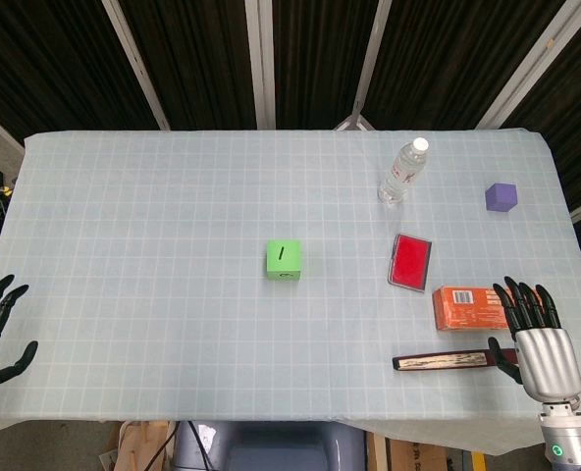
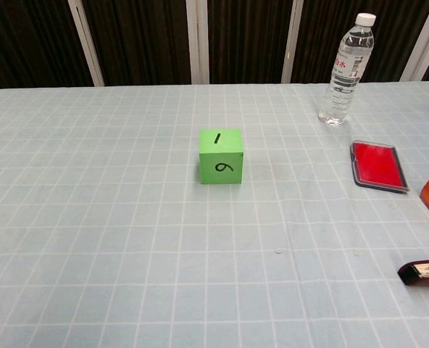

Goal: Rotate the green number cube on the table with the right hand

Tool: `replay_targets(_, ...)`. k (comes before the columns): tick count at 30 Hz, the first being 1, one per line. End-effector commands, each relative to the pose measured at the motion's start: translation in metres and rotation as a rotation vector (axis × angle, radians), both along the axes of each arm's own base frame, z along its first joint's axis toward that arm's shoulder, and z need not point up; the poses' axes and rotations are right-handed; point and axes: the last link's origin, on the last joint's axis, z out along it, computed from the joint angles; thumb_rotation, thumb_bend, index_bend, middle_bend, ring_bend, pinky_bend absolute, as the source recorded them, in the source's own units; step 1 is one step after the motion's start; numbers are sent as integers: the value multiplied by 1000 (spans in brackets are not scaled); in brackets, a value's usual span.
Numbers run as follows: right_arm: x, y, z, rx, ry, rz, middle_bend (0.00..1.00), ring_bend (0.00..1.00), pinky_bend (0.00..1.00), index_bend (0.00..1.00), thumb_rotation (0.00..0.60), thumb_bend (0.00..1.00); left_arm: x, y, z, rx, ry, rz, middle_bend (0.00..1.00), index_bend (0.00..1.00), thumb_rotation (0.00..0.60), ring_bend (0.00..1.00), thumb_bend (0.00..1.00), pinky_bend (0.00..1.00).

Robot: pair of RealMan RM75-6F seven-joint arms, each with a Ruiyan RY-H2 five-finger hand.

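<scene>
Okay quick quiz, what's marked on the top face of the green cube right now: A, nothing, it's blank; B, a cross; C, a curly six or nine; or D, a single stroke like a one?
D: in both views the green number cube shows a single dark stroke on its top face, while the curly six-or-nine mark sits on the side facing the chest camera.

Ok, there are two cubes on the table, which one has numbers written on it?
The green cube near the table's middle: it shows a 1 on top and a 6 or 9 on its front. The purple cube, far right, looks blank.
</scene>
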Motion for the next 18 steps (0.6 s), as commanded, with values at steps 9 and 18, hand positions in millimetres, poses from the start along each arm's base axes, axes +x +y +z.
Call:
replay_targets(9,-2,1,-1,24,21,-24,70,65,0,44,600,418,4,-5,0,-2,-1,-22,0,128,600,0,432,41)
replay_targets(18,-7,-2,-2,46,19,-51,92,82,0,44,600,417,3,-4,-1,-5,-7,-10,0,129,600,0,432,41)
